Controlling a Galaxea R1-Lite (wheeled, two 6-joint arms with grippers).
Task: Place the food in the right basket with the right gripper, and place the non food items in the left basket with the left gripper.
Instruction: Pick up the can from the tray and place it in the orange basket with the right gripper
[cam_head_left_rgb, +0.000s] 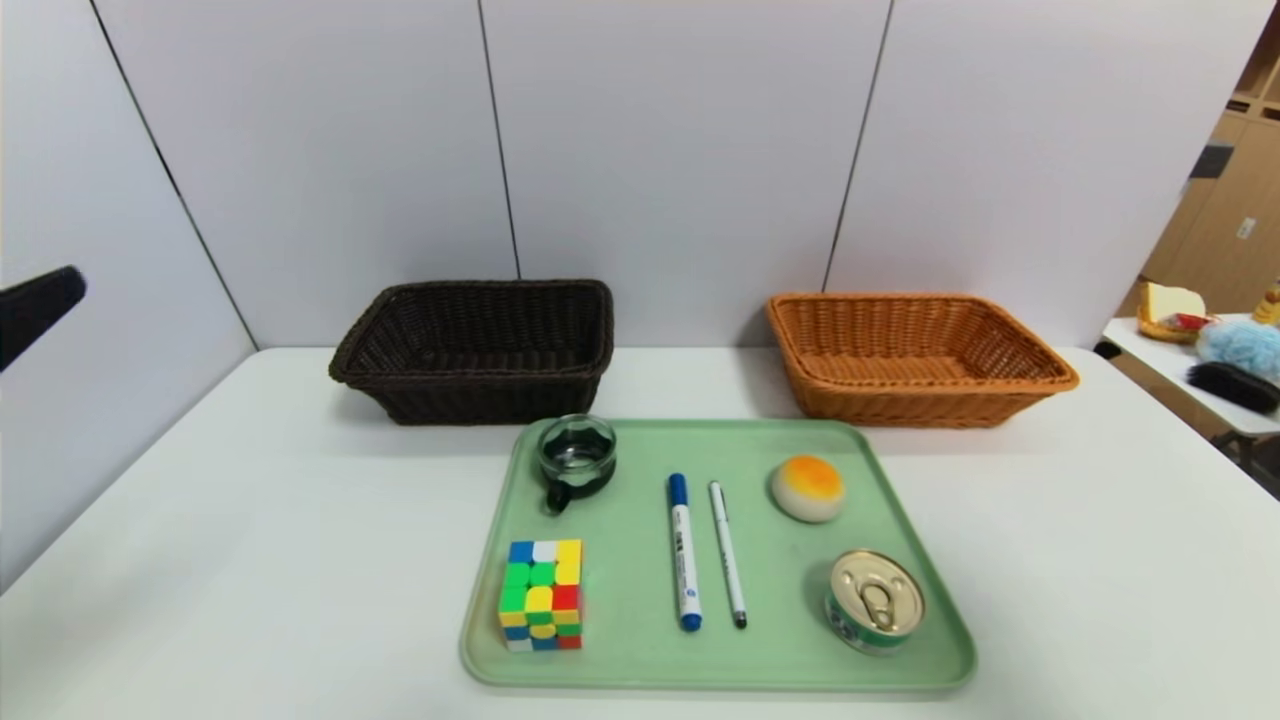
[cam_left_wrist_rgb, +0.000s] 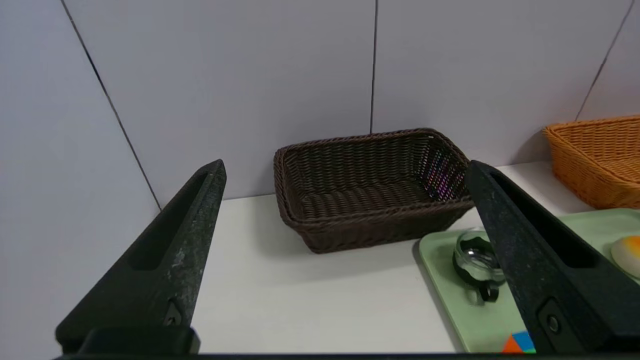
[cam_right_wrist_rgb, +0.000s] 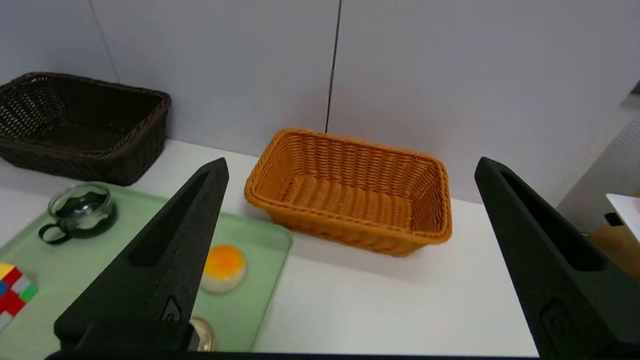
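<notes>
Six things are laid out on a green tray at the near middle of the table, sorted roughly by kind — the cube and glass cup on the left, the marker and pen in the middle, the bun and tin can on the right. Each group is thus set nearest the basket meant for it: the dark basket at the far left, the orange basket at the far right, both seen empty. The left gripper and the right gripper are held spread wide with nothing between the fingers, well back from the tray, so nothing appears to be sorted yet.
</notes>
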